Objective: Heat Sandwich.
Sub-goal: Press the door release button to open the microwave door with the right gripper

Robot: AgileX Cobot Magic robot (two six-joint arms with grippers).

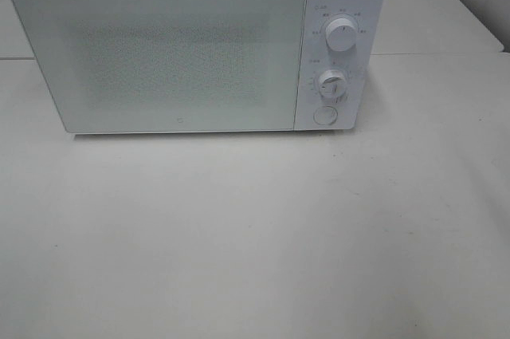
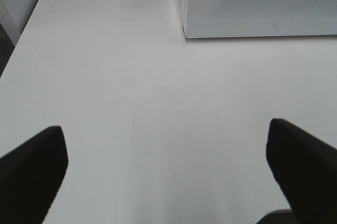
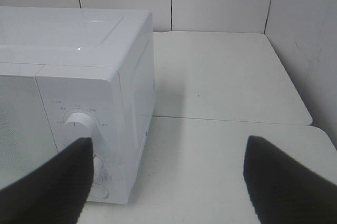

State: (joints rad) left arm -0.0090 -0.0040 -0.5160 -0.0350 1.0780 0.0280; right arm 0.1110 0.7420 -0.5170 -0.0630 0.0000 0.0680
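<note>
Between the jaws of the left gripper there is only bare white table. Its two dark fingers stand wide apart and hold nothing. The right gripper is the same: jaws wide, nothing between them.

A little ahead of the left jaws, toward one finger, the lower front corner of the microwave stands on the table. Ahead of the right jaws, also toward one finger, is the control panel, and the upper knob shows just above that fingertip. The lower knob is partly hidden behind the finger. Straight ahead between the right jaws lies only table, and beyond it the wall.

From the high camera, the microwave door is shut, and the two knobs and the round button are not touched by anything.

The sandwich appears in no view. It is not on the visible table and not in either gripper, and the speckled door does not let me see inside, so it may be in the oven or out of frame. For this reason I cannot tell which way it points or how its long axis lies.

In my judgement the task is either at its very start or at a pause with the door closed. Nothing shows that heating is running. At least the knob work is probably left, and possibly the whole loading too.
</note>
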